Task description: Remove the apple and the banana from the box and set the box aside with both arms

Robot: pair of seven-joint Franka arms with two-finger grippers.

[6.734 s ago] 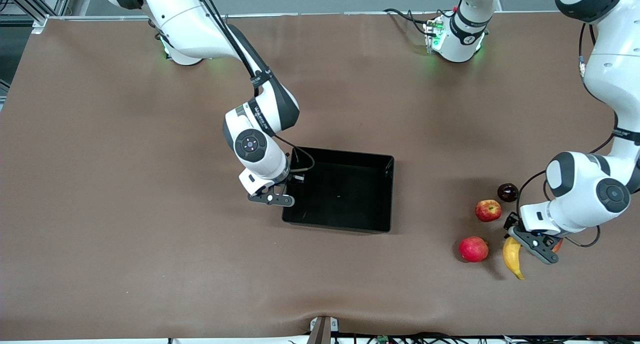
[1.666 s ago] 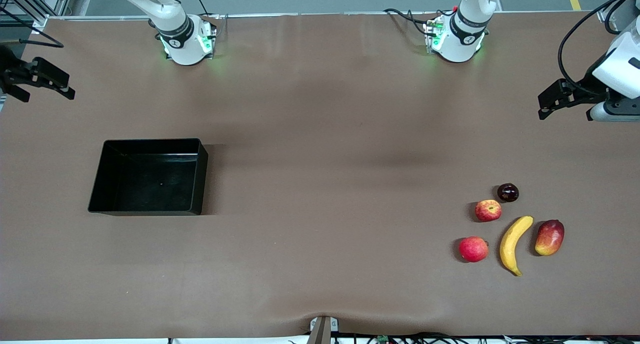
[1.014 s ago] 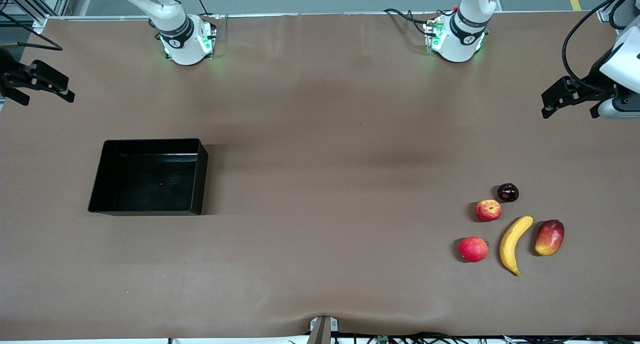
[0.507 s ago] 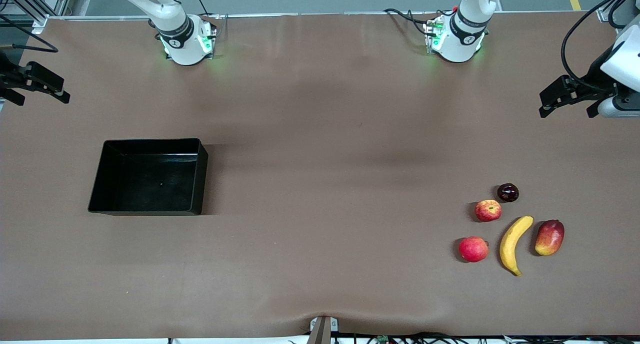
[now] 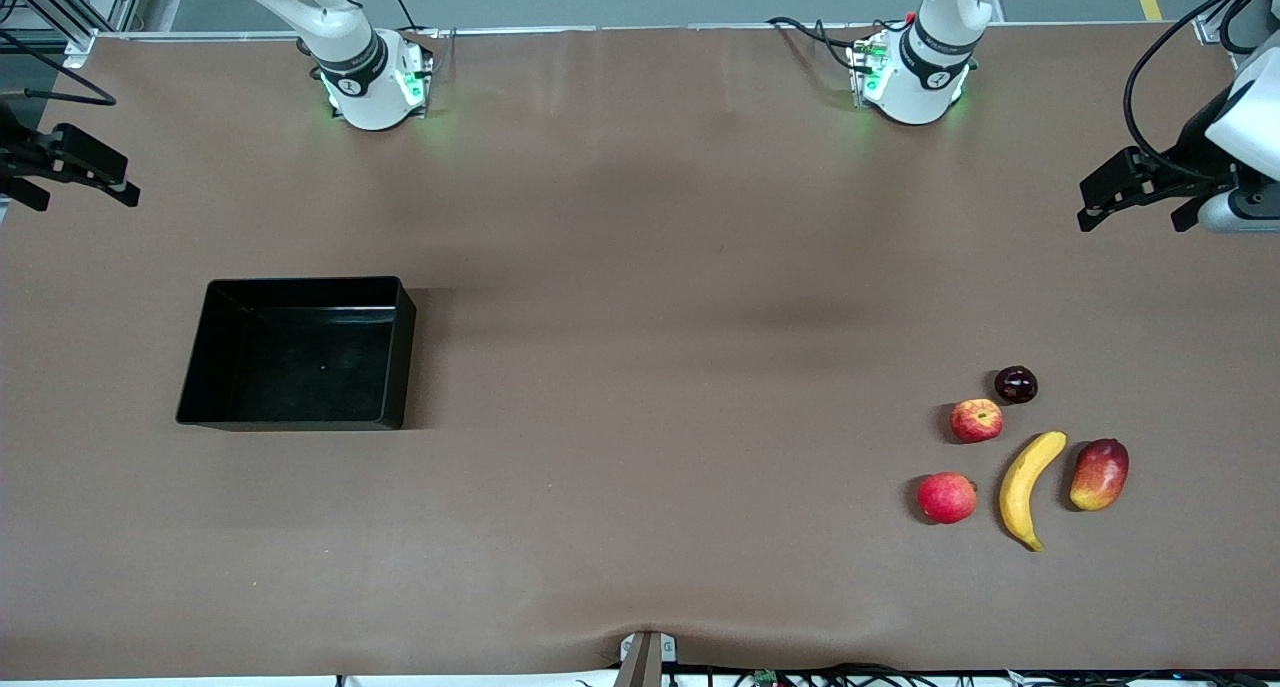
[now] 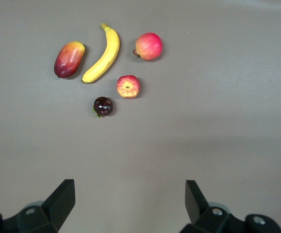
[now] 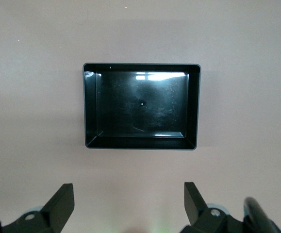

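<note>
Box [image 5: 300,352] sat toward right arm's end; banana [image 5: 1030,487] and streaked apple [image 5: 976,420] toward left arm's end. Held left gripper [image 5: 1135,189] and right gripper [image 5: 65,167] open, empty, above table edges.

Banana [image 5: 1029,487]: long, curved, yellow; lies flat on the tabletop [image 5: 640,367] toward the left arm's end, stem tip nearest the front camera
Streaked apple [image 5: 976,420]: small, round, red with yellow streaks; sits just beside the banana's upper end, farther from the front camera, not touching
Box [image 5: 300,353]: shallow glossy black bin, rectangular, upright walls, nothing inside; stands flat toward the right arm's end, well apart from both fruits
</note>
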